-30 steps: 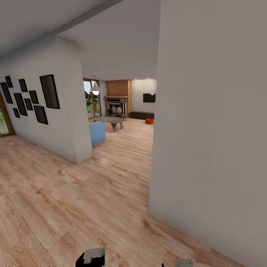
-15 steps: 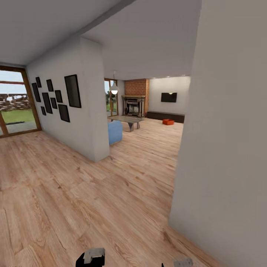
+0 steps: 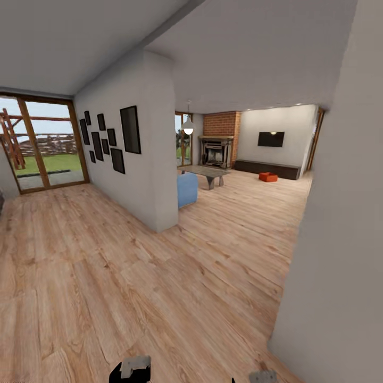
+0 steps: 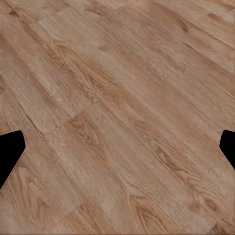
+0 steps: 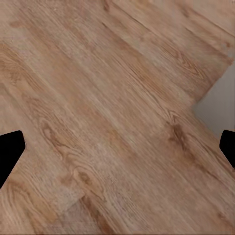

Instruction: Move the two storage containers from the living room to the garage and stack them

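The left end effector (image 4: 117,147) stands wide, its two dark fingertips (image 4: 11,154) at opposite edges of the left wrist view with nothing between them, over light wood plank floor (image 4: 117,98). The right end effector (image 5: 117,149) is equally wide and empty above the same planks, near the foot of a pale grey wall (image 5: 220,105). In the head view both sit at the lower edge, close to that wall (image 3: 340,239) on the right. Far ahead in the living room, one orange-red open-top storage container (image 3: 268,176) rests on the planks just before a long dark low cabinet (image 3: 268,169), under a black wall television (image 3: 271,139), right of a red brick fireplace (image 3: 219,143).
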Robot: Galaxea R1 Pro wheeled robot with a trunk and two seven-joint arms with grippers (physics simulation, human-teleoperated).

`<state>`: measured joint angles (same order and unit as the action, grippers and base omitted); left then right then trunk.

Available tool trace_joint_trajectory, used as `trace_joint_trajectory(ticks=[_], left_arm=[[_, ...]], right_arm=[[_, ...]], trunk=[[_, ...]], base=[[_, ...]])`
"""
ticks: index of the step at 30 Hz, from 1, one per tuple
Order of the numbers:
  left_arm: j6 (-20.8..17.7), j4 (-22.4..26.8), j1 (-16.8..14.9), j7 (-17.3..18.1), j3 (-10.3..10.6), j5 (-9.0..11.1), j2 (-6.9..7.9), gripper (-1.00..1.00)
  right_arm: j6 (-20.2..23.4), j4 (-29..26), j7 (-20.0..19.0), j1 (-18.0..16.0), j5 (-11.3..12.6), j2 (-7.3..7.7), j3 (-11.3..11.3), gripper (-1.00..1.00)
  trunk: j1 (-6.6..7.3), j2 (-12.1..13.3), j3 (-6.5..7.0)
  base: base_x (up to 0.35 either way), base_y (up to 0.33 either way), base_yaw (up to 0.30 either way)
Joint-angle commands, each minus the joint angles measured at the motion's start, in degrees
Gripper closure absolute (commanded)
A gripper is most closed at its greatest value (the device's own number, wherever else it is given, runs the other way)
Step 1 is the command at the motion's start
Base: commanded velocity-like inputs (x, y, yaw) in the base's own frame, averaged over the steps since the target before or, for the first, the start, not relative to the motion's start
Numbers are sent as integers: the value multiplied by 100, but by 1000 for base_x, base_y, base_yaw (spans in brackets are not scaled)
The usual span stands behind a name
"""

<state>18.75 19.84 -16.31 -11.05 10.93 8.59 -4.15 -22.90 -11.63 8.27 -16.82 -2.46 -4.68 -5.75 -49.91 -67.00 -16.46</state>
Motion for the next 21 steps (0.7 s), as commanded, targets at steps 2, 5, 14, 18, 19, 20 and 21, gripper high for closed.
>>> trace_joint_trajectory(ticks=[2, 5, 14, 18, 19, 20, 21], left_arm=[[23, -7, -10, -34, 49, 56, 4, -100], [23, -7, -10, -36, 50, 56, 4, -100], [23, -7, -11, -33, 50, 56, 3, -100], [23, -7, -10, -32, 52, 56, 2, -100], [23, -7, -11, -31, 51, 56, 2, -100], [23, -7, -10, -32, 54, 56, 2, -100], [23, -7, -10, -31, 55, 56, 2, -100]], right_arm=[[-4, 3, 59, -4, -26, 2, -41, -100], [-4, 3, 60, 1, -27, 4, -40, -100], [-11, 4, 52, 3, -26, 11, -40, -100], [-8, 11, 52, 3, -29, 11, -40, -100], [-6, 11, 52, 3, -32, 11, -40, -100], [-6, 11, 52, 5, -33, 11, -40, -100], [-5, 12, 51, 7, -34, 11, -42, -100]], trunk=[[-4, -4, -11], [-4, -4, -17], [-4, -4, -28], [-4, -4, -29], [-4, -4, -29], [-4, -4, -29], [-4, -4, -29]], base=[[339, 0, 277], [339, 0, 277], [339, 0, 183], [339, 0, 14], [339, 0, 3], [339, 0, 3], [339, 0, 2]])
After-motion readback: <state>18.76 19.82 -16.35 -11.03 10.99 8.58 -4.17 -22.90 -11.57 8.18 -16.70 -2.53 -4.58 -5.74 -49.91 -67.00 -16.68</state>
